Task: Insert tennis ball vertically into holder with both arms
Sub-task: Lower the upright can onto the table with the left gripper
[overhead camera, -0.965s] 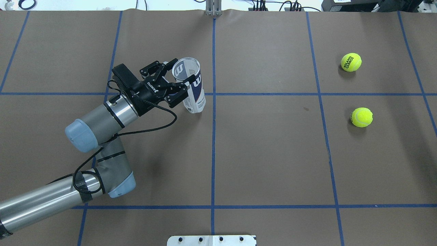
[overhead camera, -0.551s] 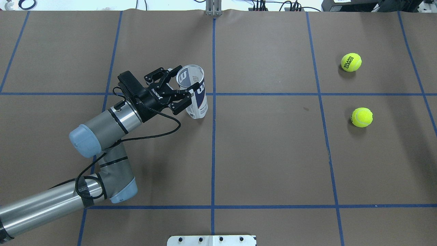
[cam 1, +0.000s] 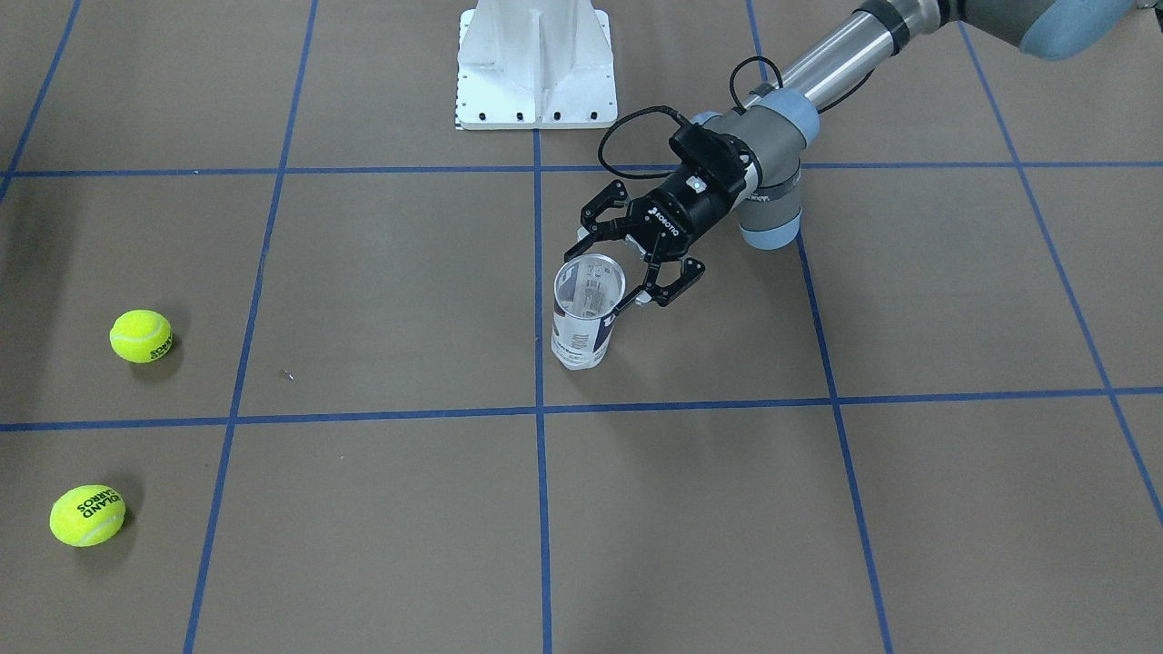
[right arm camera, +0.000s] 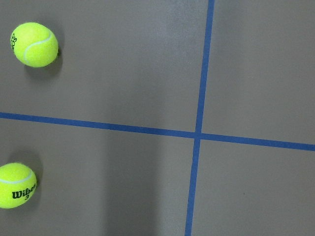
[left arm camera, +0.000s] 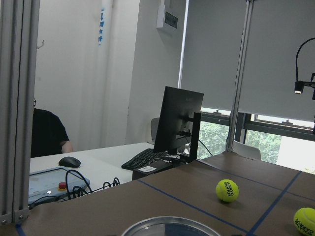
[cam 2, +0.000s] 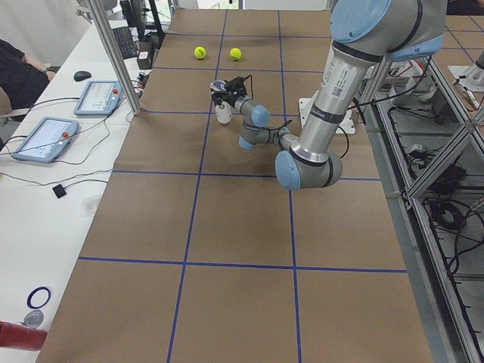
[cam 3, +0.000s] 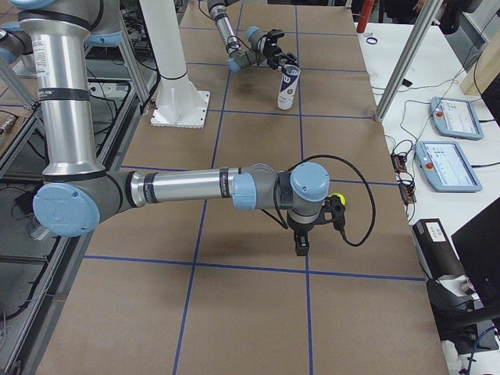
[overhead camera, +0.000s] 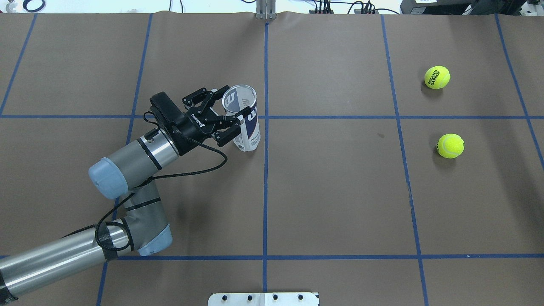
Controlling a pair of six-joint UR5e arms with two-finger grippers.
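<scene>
The holder (overhead camera: pixel 245 123), a clear can with a navy-and-white "W" label, stands upright just left of the table's centre line, and I cannot tell whether its base touches the table. My left gripper (overhead camera: pixel 233 102) is shut on the holder's upper part (cam 1: pixel 586 313), one finger on each side. Two yellow tennis balls (overhead camera: pixel 437 77) (overhead camera: pixel 451 145) lie far to the right, also visible in the right wrist view (right arm camera: pixel 34 44) (right arm camera: pixel 17 185). My right gripper (cam 3: pixel 301 244) points down at the table near a ball; it is open.
The white pedestal base (cam 1: pixel 534 64) sits at the robot's edge of the table. Blue tape lines grid the brown surface. A side bench holds tablets (cam 2: pixel 94 97), with a seated person (cam 2: pixel 19 72) beside it.
My left gripper has carried the holder a little to the right and toward the robot. Both tennis balls lie where they were.
</scene>
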